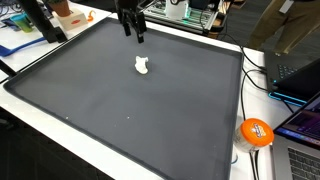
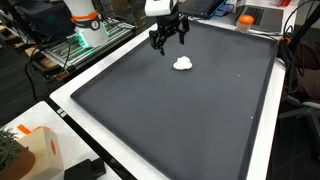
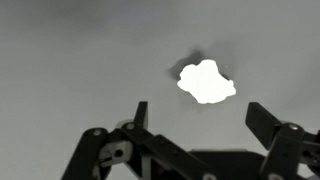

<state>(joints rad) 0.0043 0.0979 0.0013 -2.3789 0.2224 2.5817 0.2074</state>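
A small white lumpy object (image 1: 141,67) lies on the dark grey mat (image 1: 130,110); it also shows in an exterior view (image 2: 183,63) and in the wrist view (image 3: 206,81). My gripper (image 1: 134,35) hangs above the mat near its far edge, a short way from the white object, and shows in an exterior view (image 2: 168,42) too. In the wrist view the gripper (image 3: 200,115) has its fingers spread wide with nothing between them; the white object lies just beyond the fingertips.
A jar with an orange lid sits off the mat at one side among cables and laptops. A dark raised border (image 2: 90,75) frames the mat. Boxes, a plant (image 2: 12,150) and lab equipment (image 2: 85,25) stand around the table.
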